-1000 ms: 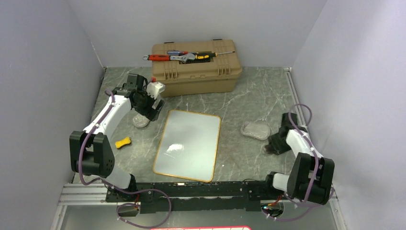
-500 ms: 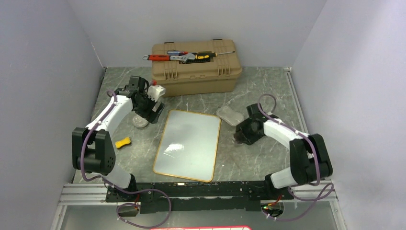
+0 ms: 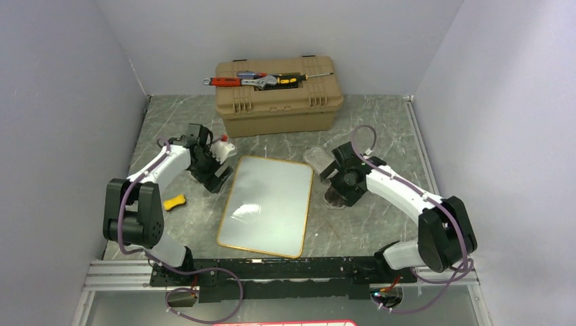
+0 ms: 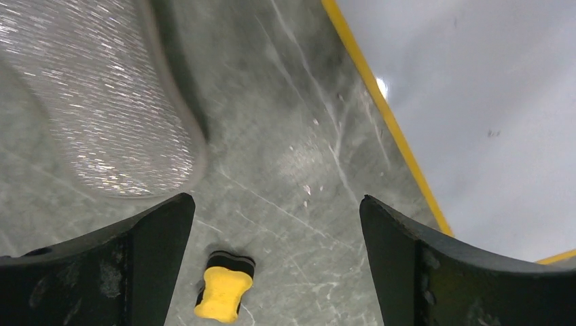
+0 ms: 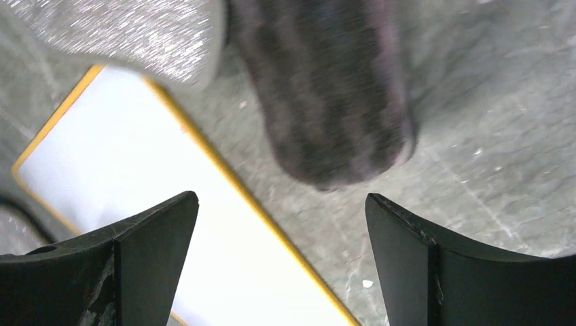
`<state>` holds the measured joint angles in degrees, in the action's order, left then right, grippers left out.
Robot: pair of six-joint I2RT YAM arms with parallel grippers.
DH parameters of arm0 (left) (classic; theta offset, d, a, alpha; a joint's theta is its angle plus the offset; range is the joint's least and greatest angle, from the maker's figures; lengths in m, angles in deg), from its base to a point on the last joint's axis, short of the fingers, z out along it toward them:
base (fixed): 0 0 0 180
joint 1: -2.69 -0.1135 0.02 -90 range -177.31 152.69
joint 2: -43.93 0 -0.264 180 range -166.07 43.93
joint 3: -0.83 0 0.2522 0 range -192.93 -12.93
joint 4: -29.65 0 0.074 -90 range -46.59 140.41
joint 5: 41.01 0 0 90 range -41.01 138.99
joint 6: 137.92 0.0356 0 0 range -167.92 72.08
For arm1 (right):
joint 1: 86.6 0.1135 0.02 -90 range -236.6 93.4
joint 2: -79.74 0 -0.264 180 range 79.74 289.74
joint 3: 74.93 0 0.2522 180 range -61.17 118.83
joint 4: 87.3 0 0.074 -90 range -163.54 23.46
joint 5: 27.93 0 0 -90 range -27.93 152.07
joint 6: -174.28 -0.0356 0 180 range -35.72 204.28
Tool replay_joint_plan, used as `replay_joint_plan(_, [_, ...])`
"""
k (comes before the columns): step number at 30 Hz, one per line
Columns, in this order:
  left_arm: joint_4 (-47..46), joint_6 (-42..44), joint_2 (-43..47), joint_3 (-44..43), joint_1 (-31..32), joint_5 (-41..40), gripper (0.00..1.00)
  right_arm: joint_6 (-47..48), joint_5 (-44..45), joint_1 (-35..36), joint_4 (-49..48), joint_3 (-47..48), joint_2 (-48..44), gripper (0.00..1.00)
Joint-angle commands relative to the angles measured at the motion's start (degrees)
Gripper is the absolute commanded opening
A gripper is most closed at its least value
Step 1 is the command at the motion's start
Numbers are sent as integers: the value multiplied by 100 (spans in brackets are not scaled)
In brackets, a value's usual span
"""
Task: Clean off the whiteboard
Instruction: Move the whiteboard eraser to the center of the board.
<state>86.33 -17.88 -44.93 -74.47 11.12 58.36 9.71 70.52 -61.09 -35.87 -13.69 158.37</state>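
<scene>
Gaping wide and empty, left end effector (image 4: 275,204) beside whiteboard (image 4: 489,102), right end effector (image 5: 280,200) likewise, above its rim

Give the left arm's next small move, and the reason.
Probably lower the open left hand toward the small yellow black-based eraser, which lies on the grey marbled table framed between its fingers; the glossy white yellow-rimmed whiteboard shows faint dark specks.

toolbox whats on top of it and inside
On the toolbox lid lie an orange-handled tool, a silver wrench and a yellow-and-black screwdriver. The lid is shut, so the inside is hidden.
</scene>
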Motion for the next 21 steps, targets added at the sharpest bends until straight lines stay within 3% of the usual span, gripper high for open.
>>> replay_joint_plan(1, [-34,1004,158,399,-153,112,98,245,372,357,487,551,-339,97])
replay_joint_plan(4, [-106,1437,118,606,-271,0,97,-96,770,627,807,87,-976,94])
replay_joint_plan(9, [-524,2044,140,1098,-298,78,91,-345,1108,741,695,-1065,-1803,79])
replay_joint_plan(14, [-306,2374,-129,1122,-297,418,85,-129,1449,735,495,-1047,-1127,65])
replay_joint_plan(21, [-274,2426,-254,1256,-276,748,80,104,1121,741,122,-671,-498,60])
